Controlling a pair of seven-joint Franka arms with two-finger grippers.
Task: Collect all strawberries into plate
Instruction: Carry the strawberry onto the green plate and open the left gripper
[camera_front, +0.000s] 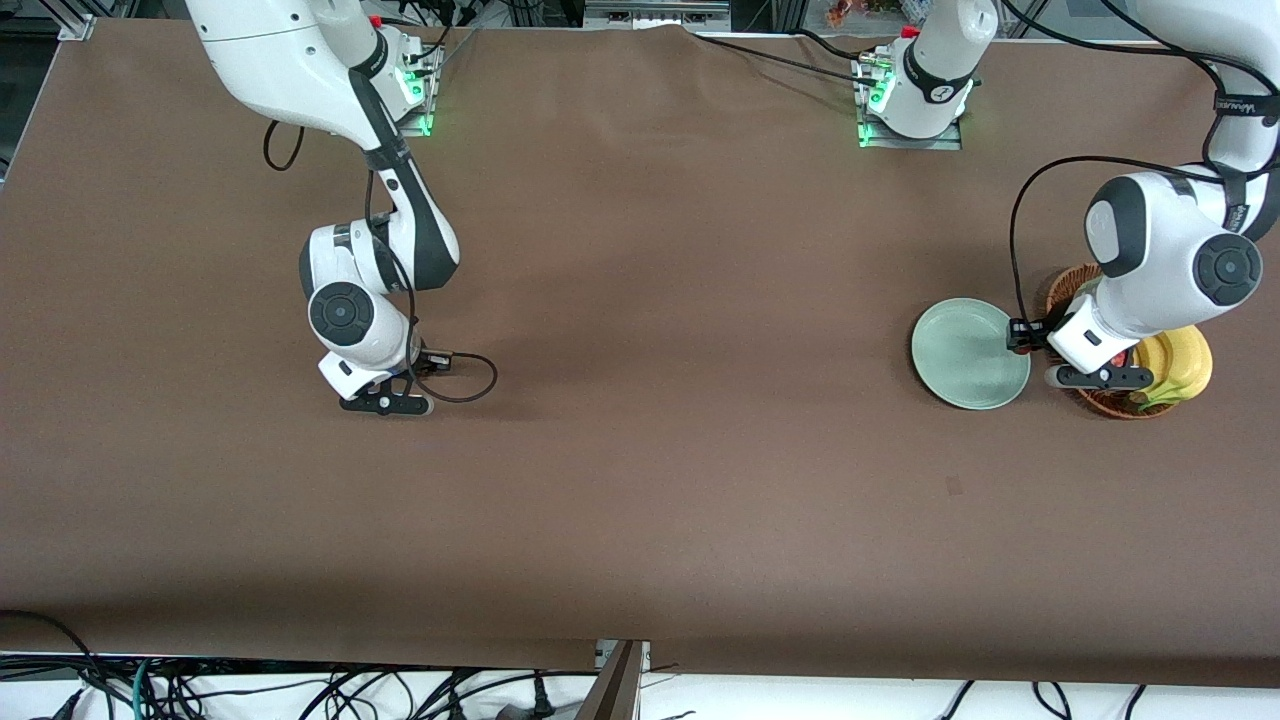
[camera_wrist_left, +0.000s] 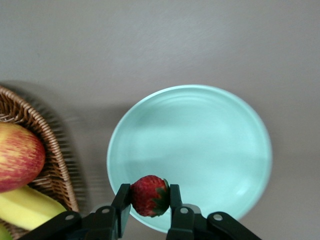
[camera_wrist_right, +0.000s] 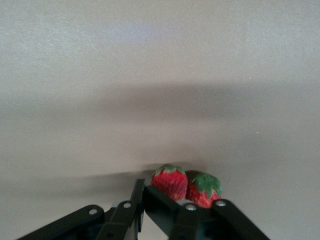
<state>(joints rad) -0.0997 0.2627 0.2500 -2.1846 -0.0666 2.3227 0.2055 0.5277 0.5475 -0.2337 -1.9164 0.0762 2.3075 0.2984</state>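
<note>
Your left gripper (camera_wrist_left: 150, 200) is clamped on one strawberry (camera_wrist_left: 149, 195), up over the plate's (camera_wrist_left: 200, 145) rim on the basket (camera_wrist_left: 47, 160) side; only the left wrist view shows this clearly. The front view shows only a bit of that berry. Basket beside the plate holds an apple (camera_wrist_left: 17, 157) and a banana (camera_wrist_left: 25, 207). Well away from the plate, your right gripper (camera_wrist_right: 165, 202) is low on the table, fingers closed, two strawberries (camera_wrist_right: 171, 181) touching them, seen only by the right wrist.

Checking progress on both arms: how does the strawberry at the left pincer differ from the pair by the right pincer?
The small red strawberry is clamped in the left pincer over the pale mint-green round plate; the two red strawberries lie touching on the brown table beside the shut right pincer. All have green caps.
</note>
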